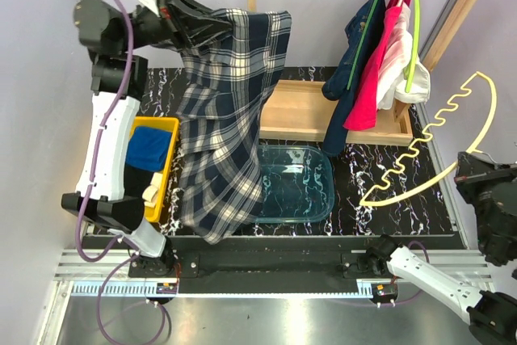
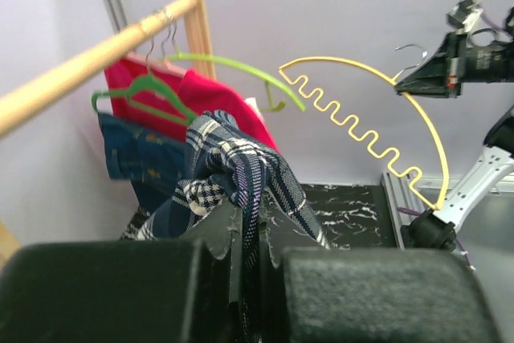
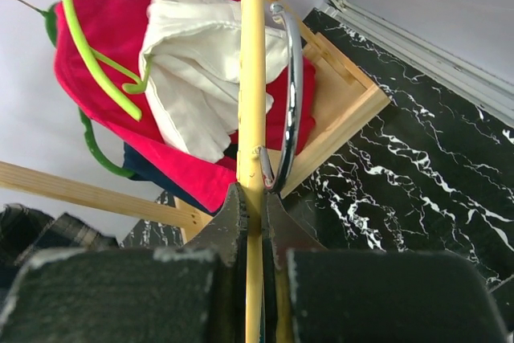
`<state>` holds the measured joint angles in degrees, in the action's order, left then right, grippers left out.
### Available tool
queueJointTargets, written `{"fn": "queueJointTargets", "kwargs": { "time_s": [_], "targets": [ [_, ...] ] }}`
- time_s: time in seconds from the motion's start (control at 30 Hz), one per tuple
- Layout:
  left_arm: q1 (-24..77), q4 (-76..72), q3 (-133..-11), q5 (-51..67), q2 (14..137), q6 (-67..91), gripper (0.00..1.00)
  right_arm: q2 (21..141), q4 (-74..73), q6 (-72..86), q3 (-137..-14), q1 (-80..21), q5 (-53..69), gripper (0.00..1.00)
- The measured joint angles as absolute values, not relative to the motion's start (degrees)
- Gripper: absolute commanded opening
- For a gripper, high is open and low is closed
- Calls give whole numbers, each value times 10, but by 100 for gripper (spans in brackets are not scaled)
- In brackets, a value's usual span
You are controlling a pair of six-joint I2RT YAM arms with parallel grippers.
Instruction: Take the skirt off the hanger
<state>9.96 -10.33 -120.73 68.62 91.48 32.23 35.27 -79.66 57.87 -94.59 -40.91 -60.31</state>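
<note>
- Tartan in navy and grey with thin white checks, the pleated cloth skirt [image 1: 226, 119] hangs clear of the hanger, raised at the left.
- The left gripper [image 1: 182, 22] is clamped on its bunched top edge.
- The pale yellow half-moon hanger [image 3: 252, 78] with a zigzag lower bar sits well apart, on the right.
- The right gripper [image 3: 254, 198] is pinched tight on its arch, beside the chrome hook [image 3: 294, 78].
</note>
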Motion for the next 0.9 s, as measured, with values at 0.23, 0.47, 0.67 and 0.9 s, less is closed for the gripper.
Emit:
{"fn": "queueJointTargets", "kwargs": {
  "time_s": [0.23,0.47,0.67,0.9],
  "targets": [
    [107,-30,-1218,645,943,267,3,376,-796,584,-901,-394,-596,0],
    [145,-16,-1129,622,890,226,4,408,-786,631,-769,-363,-520,0],
    [202,110,-839,614,738,77,5,428,-792,721,-635,-344,-448,0],
    [227,307,-687,581,701,-86,49,444,-790,735,-631,-311,-436,18]
  ]
}}
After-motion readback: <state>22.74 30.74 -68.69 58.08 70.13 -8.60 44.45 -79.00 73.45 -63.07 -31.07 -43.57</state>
